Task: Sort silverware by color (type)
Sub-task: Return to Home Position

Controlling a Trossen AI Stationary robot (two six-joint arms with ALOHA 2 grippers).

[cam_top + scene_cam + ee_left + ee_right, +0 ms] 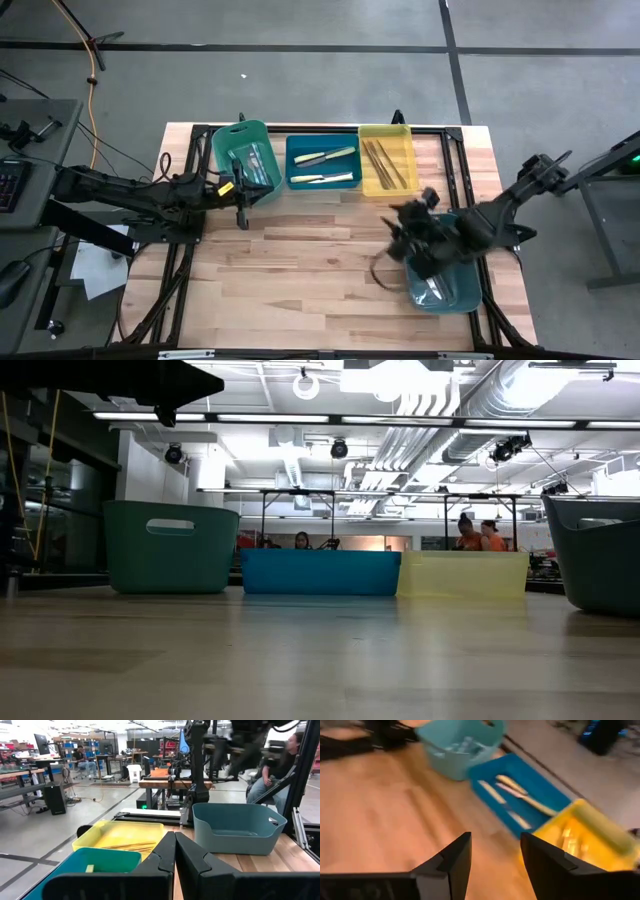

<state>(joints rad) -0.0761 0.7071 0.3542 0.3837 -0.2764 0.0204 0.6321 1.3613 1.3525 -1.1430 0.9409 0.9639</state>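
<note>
Three bins stand in a row at the table's far edge. The green bin [245, 160] holds clear-handled silverware [455, 747]. Pale yellow-handled pieces [325, 157] lie in the blue bin [322, 165], and brownish pieces [385, 165] in the yellow bin [387, 160]. More silverware [432, 288] lies in a grey-teal bin [448, 285] at the near right. My right gripper [495, 860] hangs open and empty above the table, just left of that bin, angled down toward the far row. My left gripper [175, 855] is shut and empty, held level beside the green bin.
Bare wood [300, 270] fills the table's middle and near left. A black frame [430, 128] runs along the far edge behind the bins. Beyond the table, people [480, 535] sit at other benches.
</note>
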